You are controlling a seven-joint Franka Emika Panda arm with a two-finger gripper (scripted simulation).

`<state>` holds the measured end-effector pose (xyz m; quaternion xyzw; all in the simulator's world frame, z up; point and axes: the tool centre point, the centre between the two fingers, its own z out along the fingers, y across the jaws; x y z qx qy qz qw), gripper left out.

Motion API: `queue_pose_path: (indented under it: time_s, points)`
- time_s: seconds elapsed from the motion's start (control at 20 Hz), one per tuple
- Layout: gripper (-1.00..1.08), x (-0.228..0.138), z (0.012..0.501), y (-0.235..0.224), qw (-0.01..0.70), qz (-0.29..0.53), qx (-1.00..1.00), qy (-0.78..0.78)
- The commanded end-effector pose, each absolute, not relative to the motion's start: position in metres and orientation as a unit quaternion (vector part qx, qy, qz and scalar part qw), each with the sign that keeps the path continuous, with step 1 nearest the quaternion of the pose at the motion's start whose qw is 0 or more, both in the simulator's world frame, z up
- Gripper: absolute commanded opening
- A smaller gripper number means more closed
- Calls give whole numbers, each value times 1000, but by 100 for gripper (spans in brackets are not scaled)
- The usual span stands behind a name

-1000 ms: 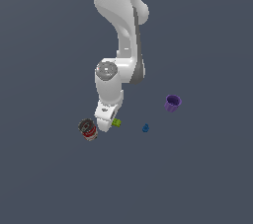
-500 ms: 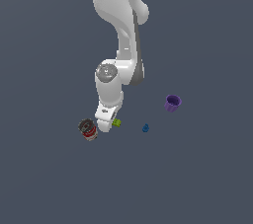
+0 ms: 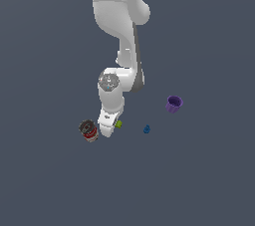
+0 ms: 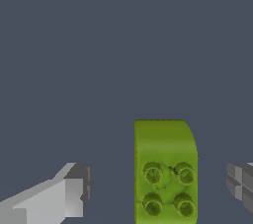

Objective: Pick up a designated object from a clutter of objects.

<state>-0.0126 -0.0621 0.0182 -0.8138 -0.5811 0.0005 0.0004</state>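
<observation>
I am keeping the gripper (image 4: 158,188) wide open — holding nothing — so its fingers (image 4: 69,193) are straddling the green brick (image 4: 165,173).

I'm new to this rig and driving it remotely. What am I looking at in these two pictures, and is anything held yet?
Both pictures are simulator renders. The exterior view comes from a camera off the arm: the big white shape is a single robot arm reaching down to a flat grey surface. Four small things lie there: a green brick beside the arm's tip, a red-banded dark can toward that view's left, a blue knob and a purple cup toward its right.

The wrist view comes from a camera on the arm's wrist, looking down past the gripper. There the brick, with four studs on top, sits between the two fingers, with a gap on each side. So the gripper is open around the brick, not yet touching it; nothing is held.
</observation>
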Motion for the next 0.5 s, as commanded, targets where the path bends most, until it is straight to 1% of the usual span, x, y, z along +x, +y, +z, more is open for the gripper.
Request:
queue_pose_path:
  time_s: [0.0,0.1,0.15,0.45]
  points:
    - [100,-12,13,-62,0,0,-814,-581]
    - [100,-12,12,-62,0,0,-814,-581]
    - [-100,-12,12,-62,0,0,-814,-581]
    - [-100,-12,12,-62,0,0,-814,-581]
